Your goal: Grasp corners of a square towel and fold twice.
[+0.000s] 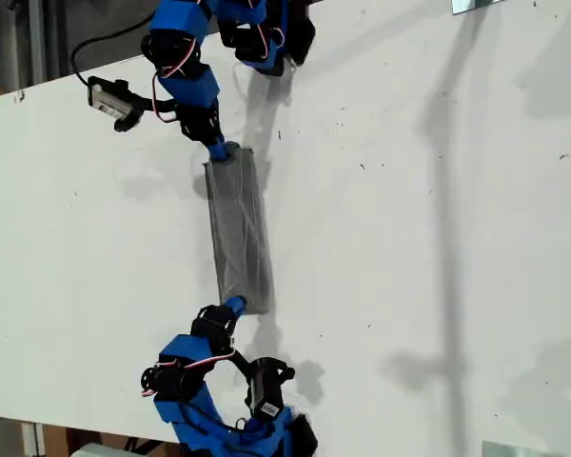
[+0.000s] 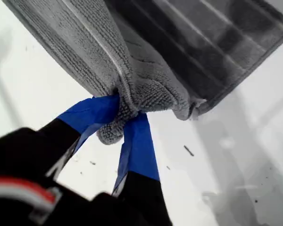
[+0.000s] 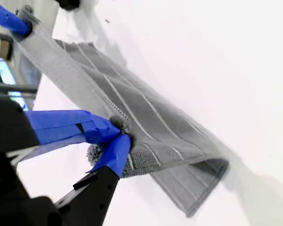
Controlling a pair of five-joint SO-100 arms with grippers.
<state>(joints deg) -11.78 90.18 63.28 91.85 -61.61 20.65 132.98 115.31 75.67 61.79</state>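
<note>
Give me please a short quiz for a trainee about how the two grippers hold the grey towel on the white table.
1. True or false: both grippers are shut on the towel.
2. In the exterior view, the towel lies as: A) a flat open square; B) a narrow folded strip between the arms; C) a ball.
3. What colour are the fingertips of my first gripper and my second gripper?

Key: 1 true; 2 B; 3 blue.

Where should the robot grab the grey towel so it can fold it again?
By the corners at its two short ends, coming in from each end. The towel hangs as a long narrow strip, and my first claw and second claw already pinch bunched fabric there.
</note>
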